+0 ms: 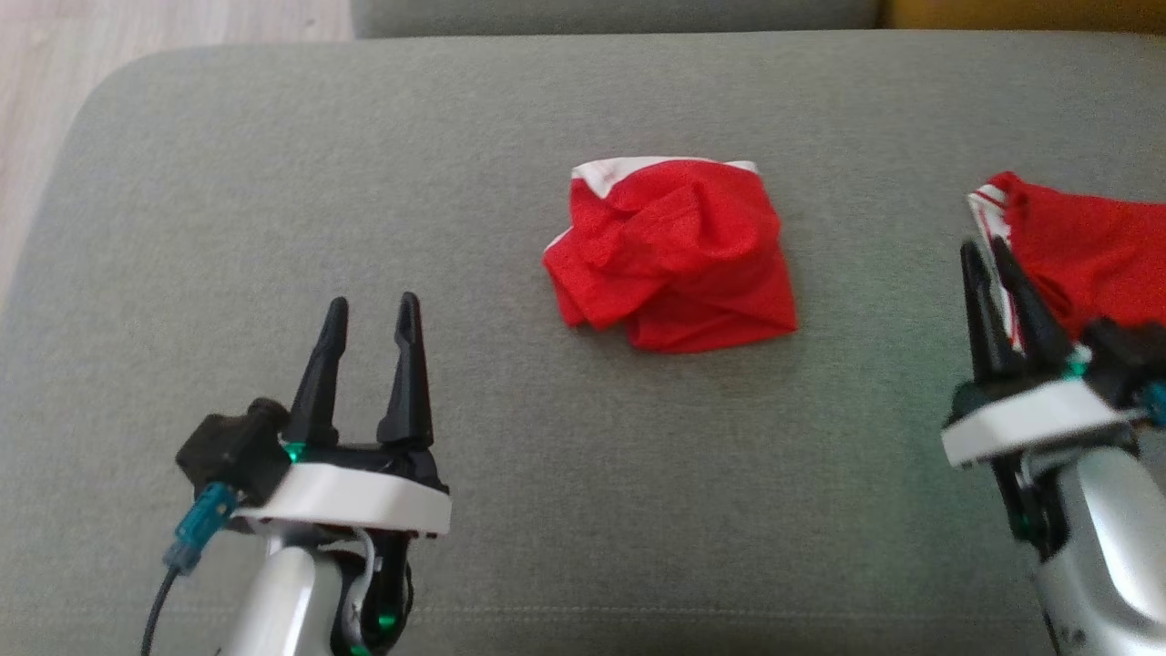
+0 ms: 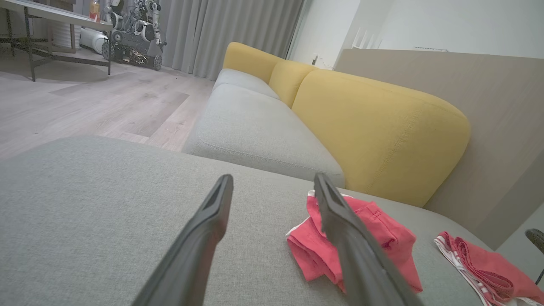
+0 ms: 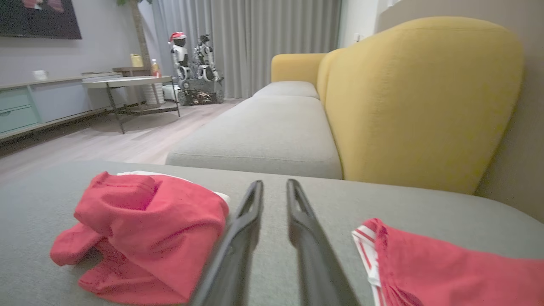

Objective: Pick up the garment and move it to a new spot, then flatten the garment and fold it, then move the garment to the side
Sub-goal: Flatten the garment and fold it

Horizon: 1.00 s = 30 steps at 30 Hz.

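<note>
Both empty: my left gripper (image 1: 373,305) wide over bare cushion (image 1: 273,182), my right gripper (image 1: 985,246) slightly parted beside the striped garment (image 1: 1093,246), crumpled garment (image 1: 674,255) between.

Grey sofa cushion (image 1: 273,182): crumpled red garment (image 1: 672,260) lies near its centre. Second red garment (image 1: 1084,246), with striped trim, lies flatter toward the right edge, well apart.

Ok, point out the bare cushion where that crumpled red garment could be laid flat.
Widest free patch: the grey cushion left of the crumpled red garment, beyond the left gripper. Also bare: the near strip between the two grippers. Crowded on the right, where the right gripper stands beside the second red garment.
</note>
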{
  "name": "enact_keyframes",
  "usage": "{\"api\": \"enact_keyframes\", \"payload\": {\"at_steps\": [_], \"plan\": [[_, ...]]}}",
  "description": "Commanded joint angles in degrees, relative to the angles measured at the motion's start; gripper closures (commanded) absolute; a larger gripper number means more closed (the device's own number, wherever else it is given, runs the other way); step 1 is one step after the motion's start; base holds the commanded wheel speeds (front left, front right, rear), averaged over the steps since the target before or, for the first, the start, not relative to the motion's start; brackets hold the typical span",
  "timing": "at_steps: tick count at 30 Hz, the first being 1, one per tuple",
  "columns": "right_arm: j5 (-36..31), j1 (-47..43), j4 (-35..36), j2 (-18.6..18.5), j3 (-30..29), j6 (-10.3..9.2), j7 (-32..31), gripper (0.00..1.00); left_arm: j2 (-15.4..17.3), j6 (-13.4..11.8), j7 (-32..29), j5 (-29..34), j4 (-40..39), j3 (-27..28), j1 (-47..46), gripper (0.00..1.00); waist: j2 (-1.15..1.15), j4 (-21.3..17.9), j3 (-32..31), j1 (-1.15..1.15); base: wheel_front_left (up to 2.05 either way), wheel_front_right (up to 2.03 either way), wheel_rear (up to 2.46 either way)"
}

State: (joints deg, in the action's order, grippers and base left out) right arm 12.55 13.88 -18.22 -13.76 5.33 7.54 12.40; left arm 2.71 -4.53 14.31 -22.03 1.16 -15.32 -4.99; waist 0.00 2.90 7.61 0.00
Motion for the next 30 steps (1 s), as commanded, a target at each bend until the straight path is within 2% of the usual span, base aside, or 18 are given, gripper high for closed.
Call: {"api": "enact_keyframes", "payload": {"at_steps": [1, 7, 8, 18, 23, 30], "plan": [[0.74, 4.31, 2.48, -1.60, 3.02, -0.05, -0.62, 1.00, 0.17, -0.24, 0.69, -0.12, -2.16, 1.10, -2.82, 0.00, 0.00, 1.85, 1.35, 0.00, 0.00, 0.00, 0.00], [3.62, 10.03, 0.73, -4.29, 11.47, -0.05, -3.60, 1.00, 0.17, -0.81, 0.69, -0.82, -2.02, -0.63, -3.60, 0.00, 0.00, 6.24, 3.66, 0.00, 0.00, 0.00, 0.00], [3.62, 10.03, 0.73, -4.29, 11.47, -0.05, -3.60, 1.00, 0.17, -0.81, 0.69, -0.82, -2.02, -0.63, -3.60, 0.00, 0.00, 6.24, 3.66, 0.00, 0.00, 0.00, 0.00], [8.91, 17.30, -10.20, -8.42, 23.20, -0.05, -7.07, 1.00, 0.17, -1.83, 0.69, -2.12, -2.43, -2.58, -4.44, 0.00, 0.00, 12.90, 6.07, 0.00, 0.00, 0.00, 0.00], [10.97, 19.94, -14.01, -9.19, 28.77, -0.05, -7.86, 1.00, 0.17, -2.14, 0.69, -2.46, -2.46, -2.68, -4.19, 0.00, 0.00, 14.16, 6.14, 0.00, 0.00, 0.00, 0.00], [15.10, 22.61, -14.64, -7.66, 37.93, -0.05, -7.72, 1.00, 0.17, -2.45, 0.69, -2.80, -2.54, -2.84, -4.17, 0.00, 0.00, 14.31, 5.88, 0.00, 0.00, 0.00, 0.00]]}}
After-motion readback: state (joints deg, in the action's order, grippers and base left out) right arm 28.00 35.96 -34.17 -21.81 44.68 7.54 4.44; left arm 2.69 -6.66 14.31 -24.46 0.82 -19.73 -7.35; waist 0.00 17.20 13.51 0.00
